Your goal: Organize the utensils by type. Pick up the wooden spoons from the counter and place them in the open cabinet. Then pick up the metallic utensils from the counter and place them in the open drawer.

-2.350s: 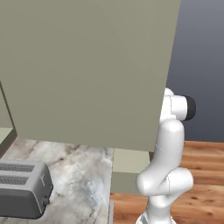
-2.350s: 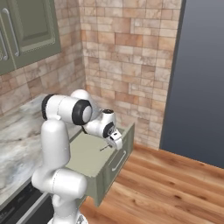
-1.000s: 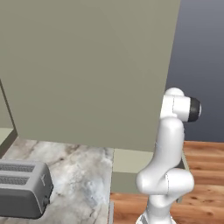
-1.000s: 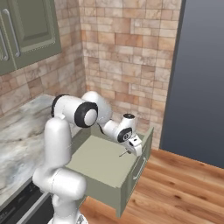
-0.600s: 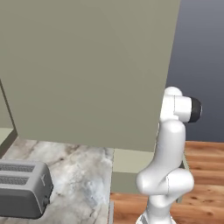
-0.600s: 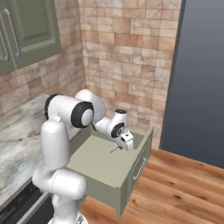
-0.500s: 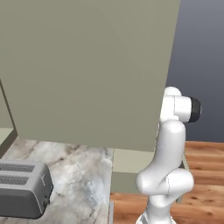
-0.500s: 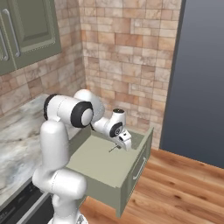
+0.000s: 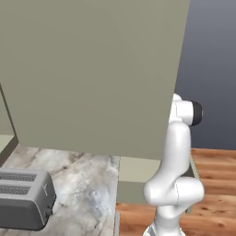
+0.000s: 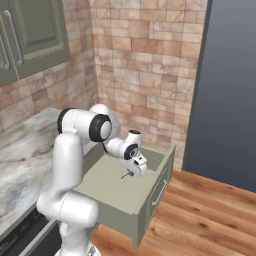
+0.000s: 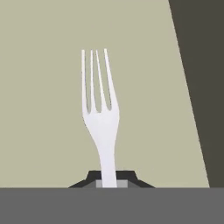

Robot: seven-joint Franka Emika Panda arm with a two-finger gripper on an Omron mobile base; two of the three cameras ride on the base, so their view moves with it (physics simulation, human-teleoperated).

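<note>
My gripper (image 10: pixel 136 168) hangs low over the open drawer (image 10: pixel 146 209) and is shut on a thin white fork (image 10: pixel 127 175), one of the metallic utensils. In the hand view the fork (image 11: pixel 101 118) stands straight up from my gripper (image 11: pixel 108 182), tines pointing away. Behind it lies the drawer's flat olive floor (image 11: pixel 43 109). The marbled counter (image 10: pixel 20 147) runs to the left of the drawer. The open cabinet's tall olive door (image 9: pixel 92 69) takes up most of the left base view.
A grey toaster (image 9: pixel 23 198) stands on the counter (image 9: pixel 87 184) at lower left. Closed olive wall cupboards (image 10: pixel 30 35) hang at upper left, in front of a brick wall. A dark tall panel (image 10: pixel 230 90) stands right of the drawer, above wooden floor (image 10: pixel 200 220).
Over the last second my gripper has drawn back from the drawer's front edge toward its middle, with the fork still held. The drawer stands further out than in the earliest frame.
</note>
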